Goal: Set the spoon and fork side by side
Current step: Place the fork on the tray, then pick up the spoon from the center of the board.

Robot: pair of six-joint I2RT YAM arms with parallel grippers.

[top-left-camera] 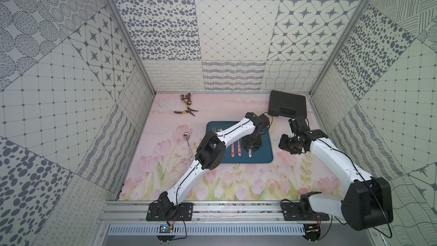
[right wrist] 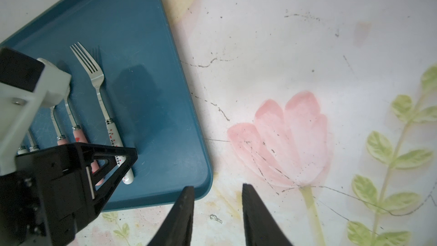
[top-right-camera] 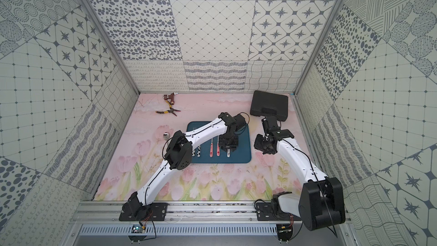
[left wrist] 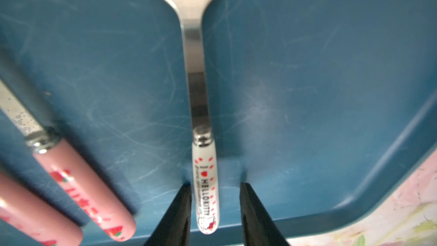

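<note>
The fork [left wrist: 197, 79], with a white handle printed in red, lies flat on the blue tray [left wrist: 307, 67]. It is the rightmost piece of cutlery there [top-left-camera: 250, 153] [right wrist: 100, 91]. My left gripper [left wrist: 214, 185] is open over the handle's end, one finger on each side, with a clear gap on one side. In both top views the left gripper [top-left-camera: 251, 149] [top-right-camera: 228, 149] points down at the tray. The spoon [top-left-camera: 186, 136] [top-right-camera: 166, 136] lies on the table left of the tray. My right gripper [right wrist: 217, 186] is open and empty over the table, just off the tray's right edge.
Two pink-handled utensils [left wrist: 82, 185] lie next to the fork, and black-and-white handled ones [top-right-camera: 196, 151] lie further left on the tray. Yellow-handled pliers [top-left-camera: 186, 112] and a brown metal fitting [top-left-camera: 186, 97] lie at the back left. A black case [top-left-camera: 287, 104] sits at the back right.
</note>
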